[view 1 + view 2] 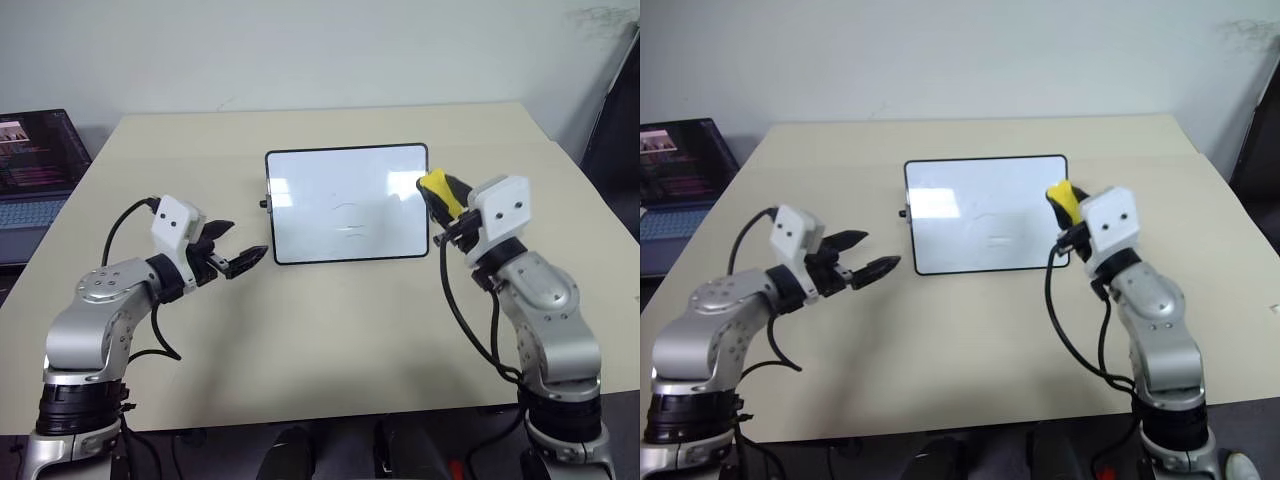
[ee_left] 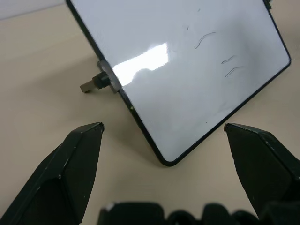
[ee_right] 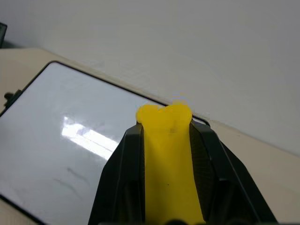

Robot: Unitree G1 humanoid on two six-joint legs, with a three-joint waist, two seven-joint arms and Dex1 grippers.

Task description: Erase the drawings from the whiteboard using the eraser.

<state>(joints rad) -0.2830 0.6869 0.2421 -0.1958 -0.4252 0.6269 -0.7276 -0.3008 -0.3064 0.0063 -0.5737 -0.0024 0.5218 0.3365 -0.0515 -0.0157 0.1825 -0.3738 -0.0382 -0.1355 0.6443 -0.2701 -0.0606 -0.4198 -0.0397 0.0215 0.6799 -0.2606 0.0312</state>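
Your right gripper (image 1: 438, 192) is squeezed tight on the yellow eraser (image 1: 440, 190), up over the whiteboard's (image 1: 347, 203) right edge. The whiteboard lies mid-table (image 1: 330, 330), nearer the far edge. Thin drawings (image 2: 228, 65) are on it. Your left gripper (image 1: 232, 247) is wide open, holding nothing, just beside the board's left edge.

Silver arms — black jaws, cables.
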